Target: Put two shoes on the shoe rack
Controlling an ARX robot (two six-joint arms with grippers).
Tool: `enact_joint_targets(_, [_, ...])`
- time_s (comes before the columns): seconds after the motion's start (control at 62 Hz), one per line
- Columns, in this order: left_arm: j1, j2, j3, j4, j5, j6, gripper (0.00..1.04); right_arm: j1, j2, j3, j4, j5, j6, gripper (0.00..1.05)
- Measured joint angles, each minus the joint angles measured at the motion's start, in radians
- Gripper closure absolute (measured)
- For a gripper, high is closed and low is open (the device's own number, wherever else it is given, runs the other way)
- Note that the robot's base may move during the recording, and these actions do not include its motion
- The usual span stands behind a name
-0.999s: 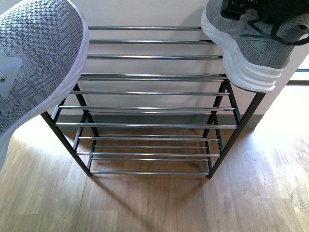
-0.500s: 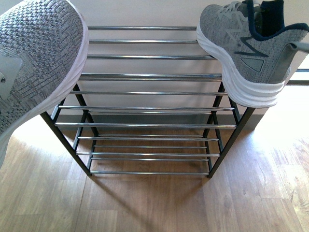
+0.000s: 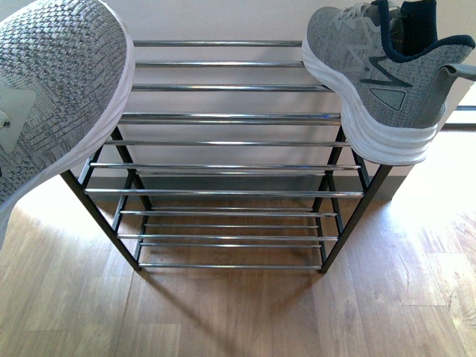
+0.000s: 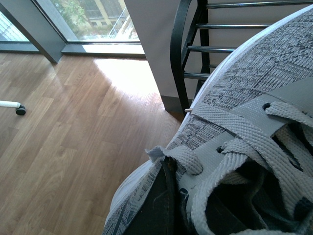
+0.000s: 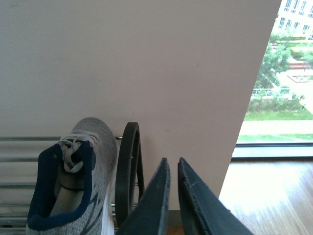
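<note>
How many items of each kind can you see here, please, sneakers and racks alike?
Grey knit sneakers: 2 (left sneaker, right sneaker)
Shoe rack: 1
Total: 3

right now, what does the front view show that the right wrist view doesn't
Only front: the left sneaker, raised near the left end of the rack, plus the rack's lower tiers and the floor in front of it. Only right wrist: the right gripper, nearly closed on nothing, and a window with greenery outside. Both: the right sneaker on the top rods at the rack's right end, and the wall behind.
</note>
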State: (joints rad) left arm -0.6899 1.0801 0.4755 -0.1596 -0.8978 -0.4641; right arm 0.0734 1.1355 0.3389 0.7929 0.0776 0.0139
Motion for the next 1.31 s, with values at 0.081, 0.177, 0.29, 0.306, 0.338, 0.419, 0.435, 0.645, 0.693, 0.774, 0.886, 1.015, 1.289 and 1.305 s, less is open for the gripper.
enact_joint_targets(0.081, [0.000,0.000,0.000,0.000,0.001,0.000,1.03,-0.006,-0.038,-0.042,0.002,-0.013,-0.008,1.03])
enact_joint_targets(0.177, [0.000,0.000,0.000,0.000,0.000,0.000,1.03,-0.050,-0.090,-0.099,0.001,-0.076,-0.010,1.03])
enact_joint_targets(0.29, [0.000,0.000,0.000,0.000,0.000,0.000,1.03,-0.072,-0.156,-0.148,-0.012,-0.072,-0.010,1.03])
enact_joint_targets(0.306, [0.000,0.000,0.000,0.000,0.000,0.000,1.03,-0.072,-0.174,-0.160,-0.018,-0.075,-0.010,1.03])
enact_joint_targets(0.338, [0.000,0.000,0.000,0.000,0.000,0.000,1.03,-0.072,-0.196,-0.175,-0.026,-0.077,-0.010,1.03])
enact_joint_targets(0.419, [0.000,0.000,0.000,0.000,0.001,0.000,1.03,-0.072,-0.236,-0.199,-0.043,-0.078,-0.010,1.03])
enact_joint_targets(0.435, [0.000,0.000,0.000,0.000,0.000,0.000,1.03,-0.072,-0.247,-0.204,-0.049,-0.078,-0.010,1.03])
enact_joint_targets(0.645, [0.000,0.000,0.000,0.000,0.000,0.000,1.03,-0.072,-0.369,-0.258,-0.120,-0.078,-0.010,1.03])
enact_joint_targets(0.693, [0.000,0.000,0.000,0.000,0.000,0.000,1.03,-0.072,-0.392,-0.266,-0.135,-0.078,-0.010,1.03])
enact_joint_targets(0.774, [0.000,0.000,0.000,0.000,0.000,0.000,1.03,-0.072,-0.452,-0.281,-0.177,-0.078,-0.010,1.03])
enact_joint_targets(0.886, [0.000,0.000,0.000,0.000,0.000,0.000,1.03,-0.072,-0.480,-0.319,-0.156,-0.079,-0.011,1.03])
enact_joint_targets(1.015, [0.000,0.000,0.000,0.000,0.000,0.000,1.03,-0.072,-0.555,-0.319,-0.225,-0.078,-0.011,1.03])
enact_joint_targets(1.289, [0.000,0.000,0.000,0.000,0.000,0.000,1.03,-0.072,-0.739,-0.320,-0.397,-0.078,-0.011,1.03])
enact_joint_targets(1.305, [0.000,0.000,0.000,0.000,0.000,0.000,1.03,-0.072,-0.752,-0.320,-0.410,-0.078,-0.011,1.03])
